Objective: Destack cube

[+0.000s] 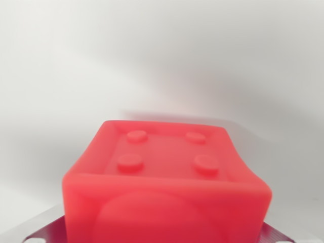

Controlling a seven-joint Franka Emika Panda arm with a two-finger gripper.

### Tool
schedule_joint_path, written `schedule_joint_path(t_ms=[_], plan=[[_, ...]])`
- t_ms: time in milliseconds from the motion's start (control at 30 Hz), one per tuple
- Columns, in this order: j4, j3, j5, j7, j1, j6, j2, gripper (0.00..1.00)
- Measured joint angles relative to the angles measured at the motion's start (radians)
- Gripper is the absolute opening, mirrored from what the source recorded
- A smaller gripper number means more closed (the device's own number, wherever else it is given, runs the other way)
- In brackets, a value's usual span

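Low in the wrist view, filling most of the bottom half, we see a red cube pressed up close to the camera. Its upper face carries four round studs in a square pattern inside a raised rim, and its near face shows a large shallow disc shape. We see dark, ribbed finger pads at the bottom left and bottom right corners, one on either side of the block and right against its flanks. From that we judge the gripper is closed on the cube and holding it, though the contact itself sits at the frame edge and is partly cut off.

Behind the cube we see only a pale, blurred white surface with a soft shadow across it. We cannot see any second cube, nor whatever the red one stood on, so we cannot tell whether it is touching a lower block or is clear of it.

Our reading of the step: the grasp looks made, and the lift or carry part of the destacking is in hand. The next move, as we judge it, calls for a straight vertical pull so the studs come free without dragging a block below sideways, then a shift to bare table and a gentle set-down before the fingers part.

We can read no brand, label or lettering anywhere on the cube or the pads.
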Motion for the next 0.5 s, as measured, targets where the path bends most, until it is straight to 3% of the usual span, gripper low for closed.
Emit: schedule_joint_path(t_ms=[500], plan=[[0.015, -0.015, 0.000, 0.000, 0.015, 0.037, 0.051, 0.00]])
